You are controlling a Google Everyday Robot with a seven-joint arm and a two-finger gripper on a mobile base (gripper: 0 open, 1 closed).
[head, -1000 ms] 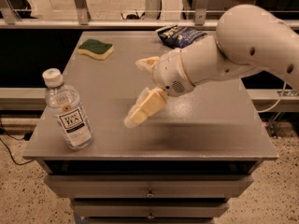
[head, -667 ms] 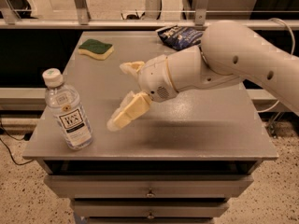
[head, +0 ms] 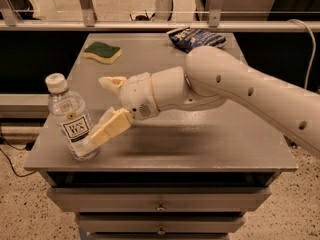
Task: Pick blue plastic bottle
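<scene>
The blue plastic bottle (head: pixel 70 118) stands upright near the front left corner of the grey table (head: pixel 210 144). It is clear, with a white cap and a white label with dark "TEA" lettering. My gripper (head: pixel 102 109) is open, reaching left from the white arm. One cream finger (head: pixel 109 127) lies low against the bottle's right side near its base. The other finger (head: pixel 112 82) sits higher and farther back, apart from the bottle.
A green and yellow sponge (head: pixel 102 51) lies at the back left of the table. A dark blue snack bag (head: pixel 196 37) lies at the back right. A metal rail (head: pixel 150 26) runs behind the table. Drawers sit under the tabletop.
The gripper has moved left across the table toward the bottle. Its lower finger now reaches the bottle's right side. The bottle has not moved.
</scene>
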